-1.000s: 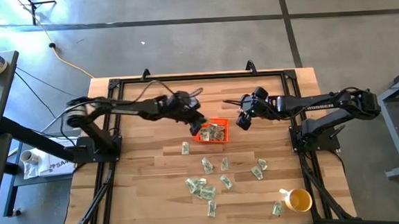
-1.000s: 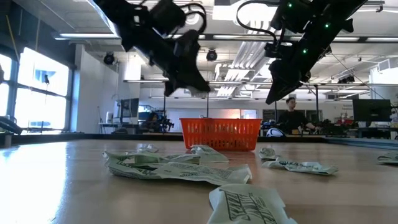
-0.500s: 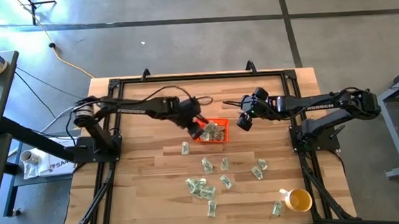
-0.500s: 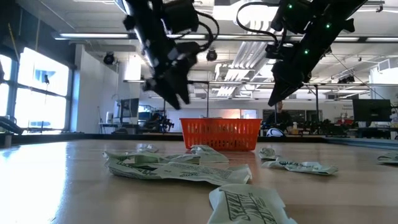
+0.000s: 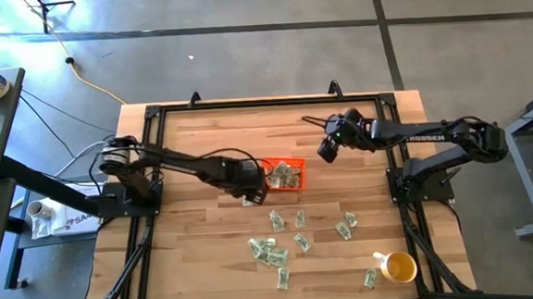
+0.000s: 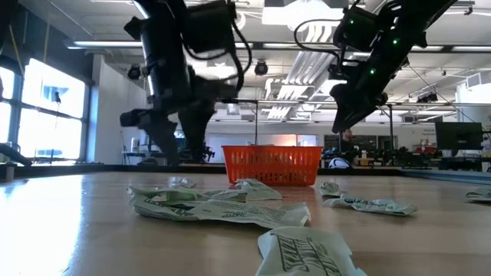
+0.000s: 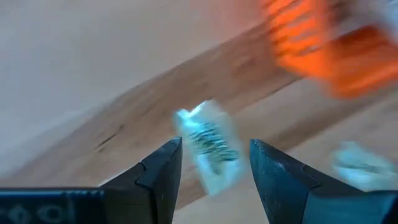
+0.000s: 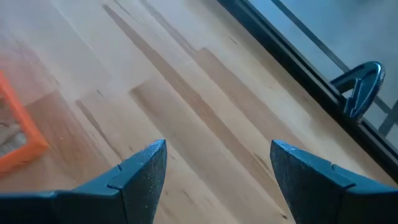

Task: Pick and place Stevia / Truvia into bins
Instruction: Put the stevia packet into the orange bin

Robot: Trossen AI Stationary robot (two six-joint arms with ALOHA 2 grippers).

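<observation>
now the left gripper [image 7: 212, 168] is hanging with fingers apart over a small green and white paper sweetener packet [image 7: 208, 144] lying just beside the square orange plastic bin [image 5: 285, 174]. the packet is looking light, thin and easily crumpled, so pinching across its short edges seems best. the right gripper [image 8: 214, 168] is waiting spread wide beyond the bin.

A small square orange plastic bin [image 5: 289, 175] holds several green-and-white paper sweetener packets [image 5: 285, 175]. Others lie flat, scattered across the wooden tabletop nearby.

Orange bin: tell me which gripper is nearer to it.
Left. The left gripper hangs open just off the orange bin, over a lone packet beside it. The right gripper hovers open, farther off on the bin's other side.
</observation>
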